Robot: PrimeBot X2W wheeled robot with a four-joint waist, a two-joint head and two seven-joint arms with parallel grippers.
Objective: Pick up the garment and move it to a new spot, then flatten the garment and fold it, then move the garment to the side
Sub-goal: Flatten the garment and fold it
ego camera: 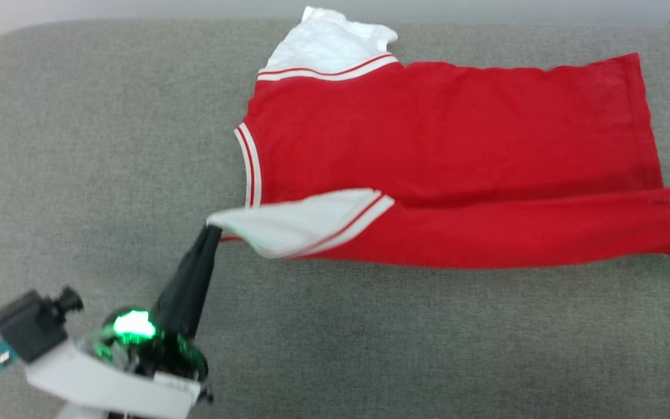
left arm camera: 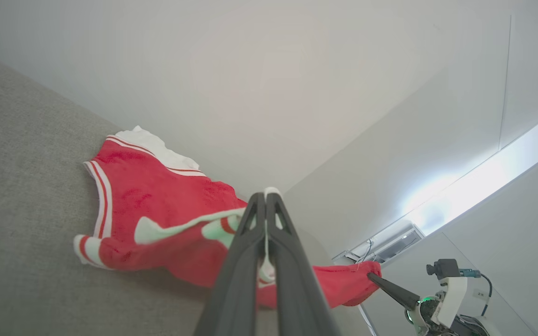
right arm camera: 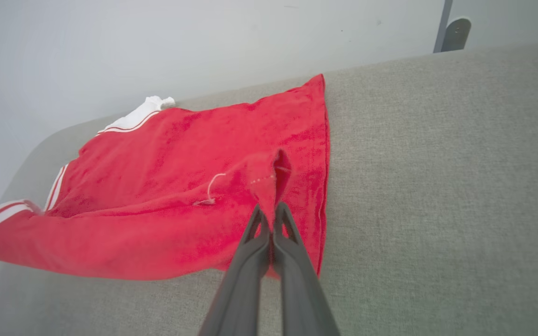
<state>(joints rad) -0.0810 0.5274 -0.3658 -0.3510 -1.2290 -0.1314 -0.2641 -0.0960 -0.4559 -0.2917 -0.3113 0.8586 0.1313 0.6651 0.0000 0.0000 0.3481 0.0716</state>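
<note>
Garment [ego camera: 445,128] seen spread across grey fabric worktop [ego camera: 79,145], collar end toward robot's left, far white sleeve [ego camera: 329,43] lying at back edge. Near long edge raised off worktop and held up between both arms. Left gripper [ego camera: 211,228]: jaws pressed together on tip of near white sleeve [ego camera: 294,224]. Right gripper [right arm camera: 271,210]: jaws closed tight on red hem corner [right arm camera: 278,163], fabric bunched between them. Pale wall [right arm camera: 157,46] seen behind.

Garment [ego camera: 445,134] lies rear-right on the padded surface [ego camera: 79,145]
</note>
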